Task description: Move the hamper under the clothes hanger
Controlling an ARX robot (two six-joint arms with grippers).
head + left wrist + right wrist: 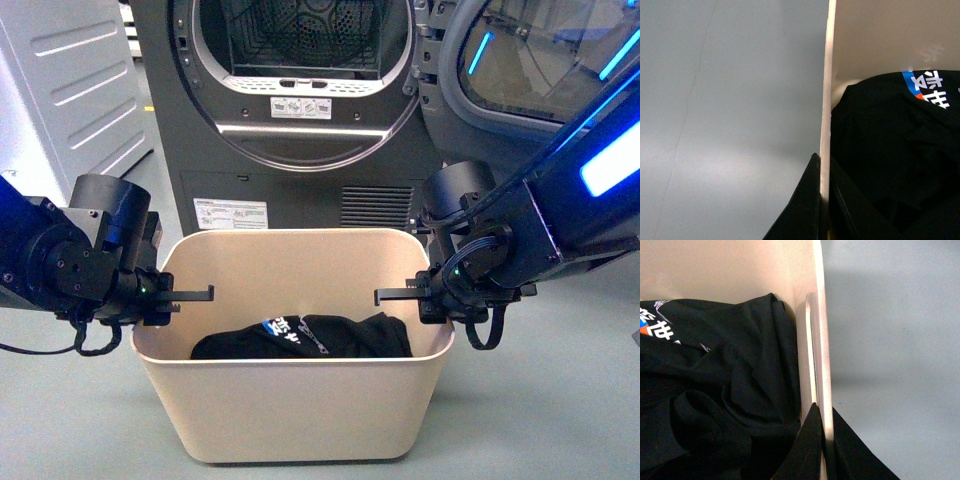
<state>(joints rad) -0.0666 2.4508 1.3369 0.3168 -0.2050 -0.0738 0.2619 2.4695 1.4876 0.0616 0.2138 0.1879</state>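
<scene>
Left gripper (pixel 165 293): jaws closed across the hamper (pixel 290 410) left rim, 1 finger inside, 1 outside
Right gripper (pixel 425 295): same grip, right rim
Hamper: cream plastic tub, rounded corners, tapered sides; near centre, its far wall close to the dark grey dryer (pixel 300 190); holds 1 black printed garment (pixel 310 338)
Grey floor (pixel 540 400): bare to left and right of the tub

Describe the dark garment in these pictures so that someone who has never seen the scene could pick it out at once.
Start at the dark grey dryer at the back, its drum open. Right in front of it stands a cream hamper, and in the bottom of that lies the black garment. It is the one dark thing in the pale tub, crumpled and marked with a blue and white print.
</scene>
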